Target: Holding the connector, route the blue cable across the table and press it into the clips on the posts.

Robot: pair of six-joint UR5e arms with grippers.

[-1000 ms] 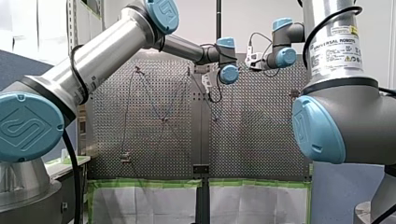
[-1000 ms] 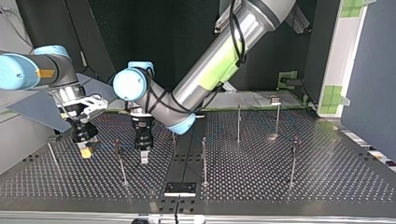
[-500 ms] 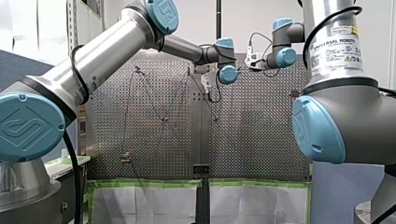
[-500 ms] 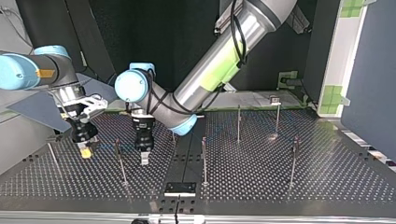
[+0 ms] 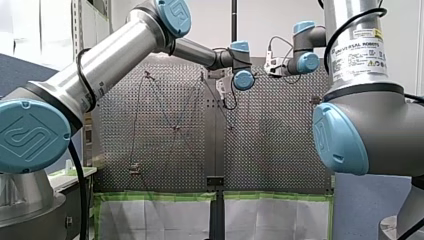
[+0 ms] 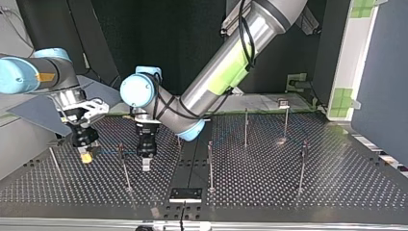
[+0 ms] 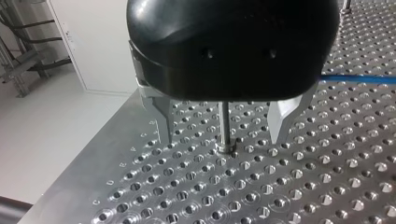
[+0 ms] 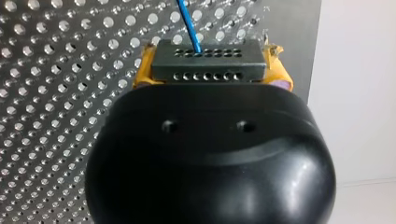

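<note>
Across the perforated metal bench (image 6: 288, 187), thin upright posts (image 6: 210, 166) are set well apart; a dark backdrop and green tape (image 6: 342, 98) are seen behind.
Right hand (image 8: 208, 70): yellow pads are clamped on the dark connector (image 8: 208, 56), at the top view's left.
Blue cable (image 8: 189, 23): led from the connector out over the bench.
Left hand (image 7: 223, 137): metal fingers (image 7: 280, 121) are spread wide, nothing is gripped, and no post is straddled.

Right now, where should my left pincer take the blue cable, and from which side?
Probably the straight, level stretch of blue cable beside my open left pincer, away from the connector that my right pincer holds. Come from above, one finger each side: it runs clear of the table, so both flanks are free.
</note>
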